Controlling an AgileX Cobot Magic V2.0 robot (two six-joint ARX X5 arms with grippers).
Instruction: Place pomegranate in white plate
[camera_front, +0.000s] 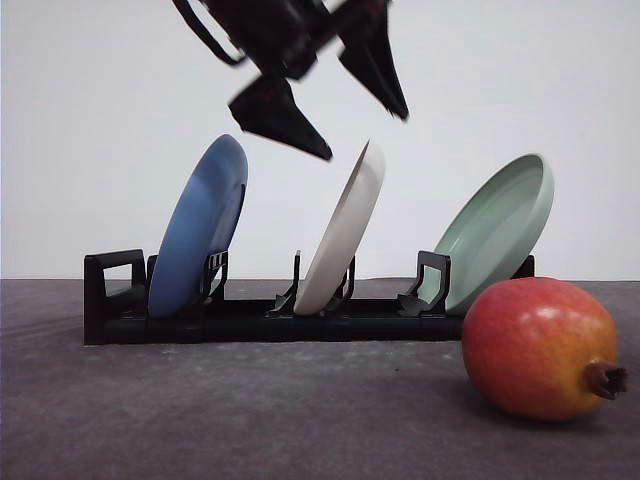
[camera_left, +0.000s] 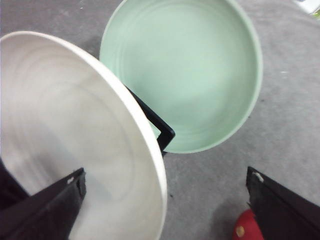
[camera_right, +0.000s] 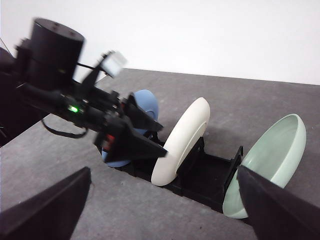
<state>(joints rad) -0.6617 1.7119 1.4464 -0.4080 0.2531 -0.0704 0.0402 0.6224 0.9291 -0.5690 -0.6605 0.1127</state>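
1. Left gripper (camera_front: 335, 110) hangs wide open in the air, right above the top edge of the white plate (camera_front: 343, 235). It holds nothing.
2. That plate stands almost upright in the black rack (camera_front: 120, 300), between the blue plate (camera_front: 200, 225) and the green plate (camera_front: 500, 225).
3. Right gripper (camera_right: 162, 205) is wide open too, back from the rack and facing it.
4. Down on the table (camera_front: 250, 410), the pomegranate (camera_front: 540, 345) lies in front of the rack, off to the right, with its brown tip pointing right.
5. I think the plate has to come out and lie flat first.
6. Up close, the left wrist view looks into the white plate's hollow, with a bit of red fruit in the corner. From the front, the plate is seen from the side.
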